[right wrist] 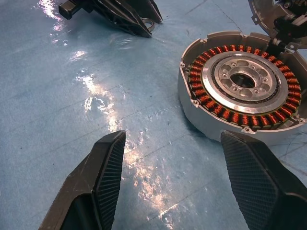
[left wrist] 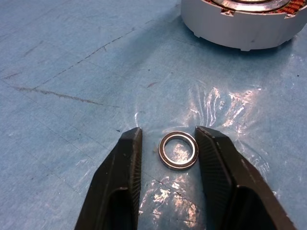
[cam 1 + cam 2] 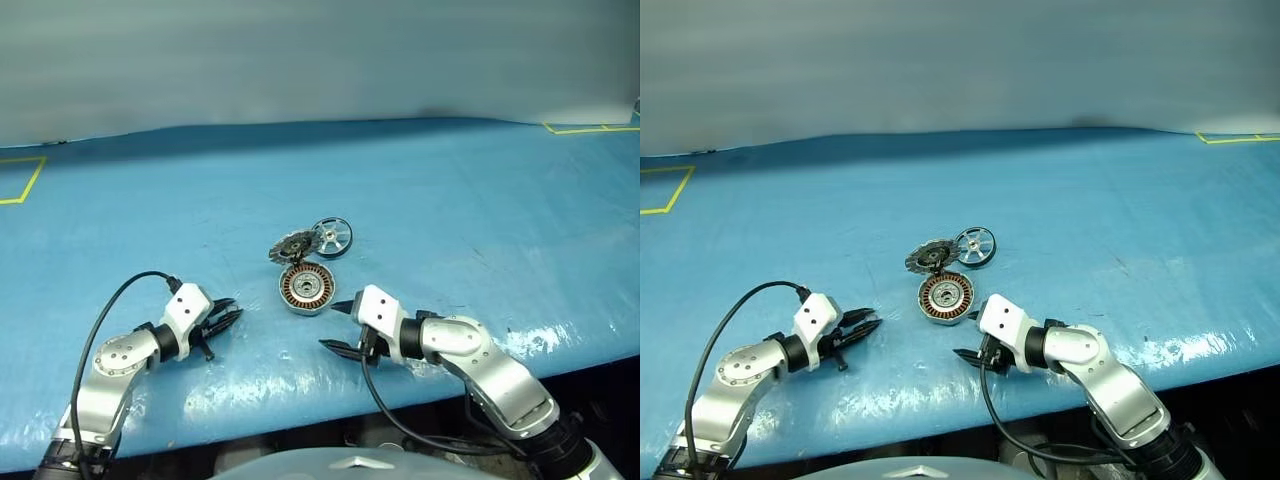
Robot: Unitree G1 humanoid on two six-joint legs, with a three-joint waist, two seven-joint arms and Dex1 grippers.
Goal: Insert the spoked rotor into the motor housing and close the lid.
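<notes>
The left gripper point(image 2: 168, 143) rests low on the blue desk point(image 3: 480, 200), its jaws narrow around a small metal ring point(image 2: 178, 150), one pad seeming to touch it while a thin gap shows on the other side; a firm grip is hard to confirm. The right gripper point(image 1: 172, 158) stands wide and empty just beside the motor housing point(image 1: 242, 86), whose right edge is cut off there. Beyond the housing the lid point(image 3: 293, 246) stands tilted open, and the spoked rotor point(image 3: 332, 237) lies just beside the lid.
</notes>
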